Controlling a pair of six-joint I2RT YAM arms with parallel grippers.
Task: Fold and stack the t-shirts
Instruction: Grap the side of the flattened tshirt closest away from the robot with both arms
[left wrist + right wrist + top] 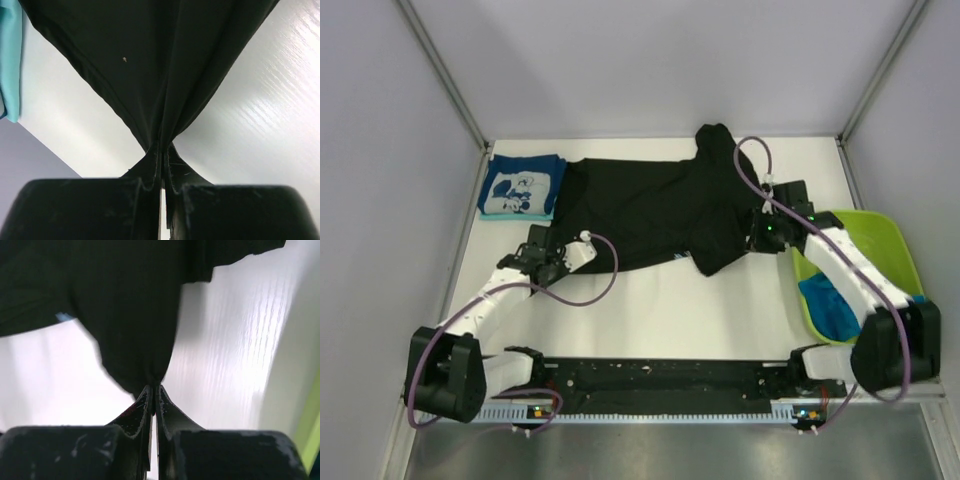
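Note:
A large black t-shirt lies spread across the middle of the white table. My left gripper is shut on its near-left edge; the cloth fans out from the pinched jaws. My right gripper is shut on the shirt's right edge, with black cloth bunched at the fingertips. A folded navy t-shirt with a white cartoon graphic rests at the far left, touching the black shirt. A bright blue t-shirt lies in the tub.
A lime-green plastic tub stands at the right edge, under my right arm. Grey walls close in the table on the left, back and right. The arms' base rail runs along the near edge. A light-blue cloth edge shows in the left wrist view.

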